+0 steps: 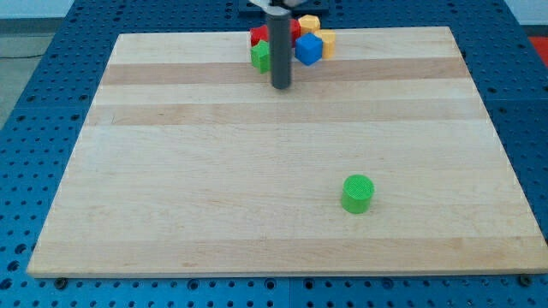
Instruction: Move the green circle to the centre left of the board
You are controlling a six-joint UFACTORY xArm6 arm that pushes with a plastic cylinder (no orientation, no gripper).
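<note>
Starting nearest the bottom of the frame: green circle (358,193) sits alone on the counter (171,214), lower right of centre, nothing touching it. Target is centre left of the board, so it needs to travel toward the frame's left and slightly up. That part of the wood has no blocks on it, so the path looks unobstructed.

Farther back, my tip (281,86) is down on the counter at upper centre, well apart from the green circle. No jaws on this end effector, just a rod, so nothing is gripped; it only pushes.

Just behind the tip, at the top edge, a cluster: green block (259,57) on the left, red block (257,37) above it, blue block (308,49) to the rod's right, yellow block (310,23) behind that. The rod hides part of the cluster, so contact with the tip is unclear.

My read: not started. The tip must swing round to the circle's right side before pushing left; approaching from above would shove it toward the bottom edge.
</note>
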